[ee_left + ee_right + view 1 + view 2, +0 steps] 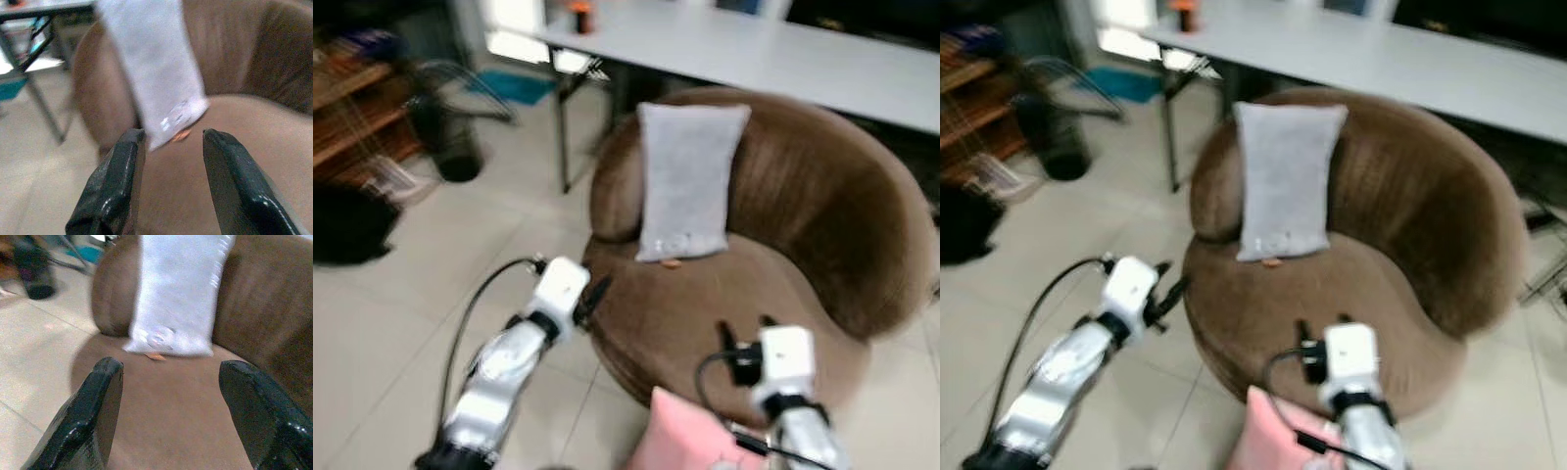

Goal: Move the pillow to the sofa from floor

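Well, sofa (783, 245): round brown armchair-type, stood on pale tiled floor (440, 264), w/ curved back and wide seat.
Grey pillow (685, 181): upright on sofa seat, leaned vs. sofa back, left-of-centre; small orange bit (672, 262) lay on seat just at its lower edge.
Pink pillow (680, 436): low at sofa's front edge, just beside right arm; cropped by frame bottom, so what it rested on couldn't be told.
Left gripper (597, 291): held at sofa's front-left rim, pointed toward seat; fingers (115, 186) apart, nothing between them, grey pillow's lower corner seen thru the gap in wrist view.
Right gripper (744, 328): over sofa's front seat, near pink pillow; fingers (93, 416) spread wide, holding nothing, aimed at grey pillow.
Surface (754, 54): long white table behind sofa, w/ small orange-ish item (580, 17) near its far-left end; blurred.
Left of sofa: dark round object (450, 137) on floor, wooden shelving (352, 108) beyond it; blurred.
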You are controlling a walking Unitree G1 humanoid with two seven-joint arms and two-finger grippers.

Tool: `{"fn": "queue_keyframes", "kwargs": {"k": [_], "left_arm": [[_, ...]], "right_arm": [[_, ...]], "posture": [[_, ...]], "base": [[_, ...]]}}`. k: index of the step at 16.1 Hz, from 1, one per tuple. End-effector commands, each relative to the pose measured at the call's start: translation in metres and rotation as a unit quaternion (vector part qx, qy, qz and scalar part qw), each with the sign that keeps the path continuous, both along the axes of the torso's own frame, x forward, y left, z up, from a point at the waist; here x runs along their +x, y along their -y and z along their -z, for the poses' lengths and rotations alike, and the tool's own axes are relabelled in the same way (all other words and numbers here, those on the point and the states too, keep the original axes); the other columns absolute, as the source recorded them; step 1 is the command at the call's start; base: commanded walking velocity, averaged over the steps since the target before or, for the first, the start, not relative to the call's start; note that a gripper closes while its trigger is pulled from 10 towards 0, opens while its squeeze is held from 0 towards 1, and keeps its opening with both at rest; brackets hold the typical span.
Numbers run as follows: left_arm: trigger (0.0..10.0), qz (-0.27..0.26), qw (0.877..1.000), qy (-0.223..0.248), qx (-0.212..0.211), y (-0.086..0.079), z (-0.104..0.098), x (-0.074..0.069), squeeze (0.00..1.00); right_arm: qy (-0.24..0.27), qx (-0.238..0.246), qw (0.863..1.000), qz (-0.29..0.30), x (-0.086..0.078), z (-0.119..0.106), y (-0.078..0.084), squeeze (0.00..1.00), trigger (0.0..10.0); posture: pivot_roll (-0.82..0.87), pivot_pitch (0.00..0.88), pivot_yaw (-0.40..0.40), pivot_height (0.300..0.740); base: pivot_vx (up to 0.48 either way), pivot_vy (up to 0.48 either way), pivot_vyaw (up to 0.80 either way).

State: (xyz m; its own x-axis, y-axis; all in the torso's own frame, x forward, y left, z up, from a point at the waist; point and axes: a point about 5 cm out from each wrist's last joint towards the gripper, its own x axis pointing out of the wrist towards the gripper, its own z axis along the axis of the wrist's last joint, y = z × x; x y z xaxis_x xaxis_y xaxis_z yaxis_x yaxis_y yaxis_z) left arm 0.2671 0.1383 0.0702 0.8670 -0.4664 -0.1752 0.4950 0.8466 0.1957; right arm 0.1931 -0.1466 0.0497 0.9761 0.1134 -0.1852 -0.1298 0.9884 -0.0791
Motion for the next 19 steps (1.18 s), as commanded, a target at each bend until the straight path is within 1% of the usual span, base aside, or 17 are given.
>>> {"fn": "queue_keyframes", "kwargs": {"k": [1, 2, 7, 13, 14, 16, 19], "left_arm": [[10.0, 0.011, 1.0, 0.011, -0.003, 0.008, -0.005, 0.003, 0.0], [10.0, 0.012, 1.0, 0.009, -0.002, 0.008, -0.005, 0.003, 0.0], [10.0, 0.023, 1.0, 0.003, -0.004, 0.01, -0.002, -0.001, 0.0], [10.0, 0.018, 1.0, 0.002, -0.003, 0.008, 0.0, 0.0, 0.0], [10.0, -0.003, 1.0, 0.007, -0.011, 0.004, 0.004, -0.003, 0.0], [10.0, -0.022, 1.0, 0.001, -0.006, -0.004, 0.013, -0.007, 0.0], [10.0, -0.037, 0.999, 0.0, -0.01, -0.01, 0.015, -0.013, 0.0]], "right_arm": [[-0.014, -0.012, 1.0, 0.016, -0.003, 0.004, 0.01, 0.0, 10.0], [-0.024, -0.011, 1.0, 0.016, -0.005, 0.007, 0.01, 0.0, 10.0], [-0.032, -0.004, 0.999, 0.018, -0.01, 0.01, 0.01, 0.0, 10.0], [-0.027, -0.002, 1.0, 0.012, -0.008, 0.008, 0.009, 0.0, 10.0], [-0.026, 0.0, 1.0, 0.002, -0.008, 0.007, 0.007, 0.0, 10.0], [-0.026, 0.0, 1.0, -0.004, -0.008, 0.007, 0.006, 0.0, 10.0], [-0.029, -0.001, 1.0, -0.01, -0.007, 0.008, 0.006, 0.0, 10.0]], "posture": [[0.03, 0.026, -0.036, 0.74], [0.03, 0.026, -0.034, 0.74], [0.02, 0.026, -0.025, 0.74], [0.02, 0.022, -0.028, 0.74], [0.02, 0.021, -0.03, 0.74], [0.02, 0.021, -0.032, 0.74], [0.03, 0.025, -0.036, 0.74]], "base": [[0.0, -0.48, 0.0], [0.0, -0.48, 0.0], [0.0, -0.48, 0.0], [0.0, -0.48, 0.0], [0.0, 0.0, 0.0], [0.0, 0.0, 0.0], [0.0, 0.0, 0.0]]}}
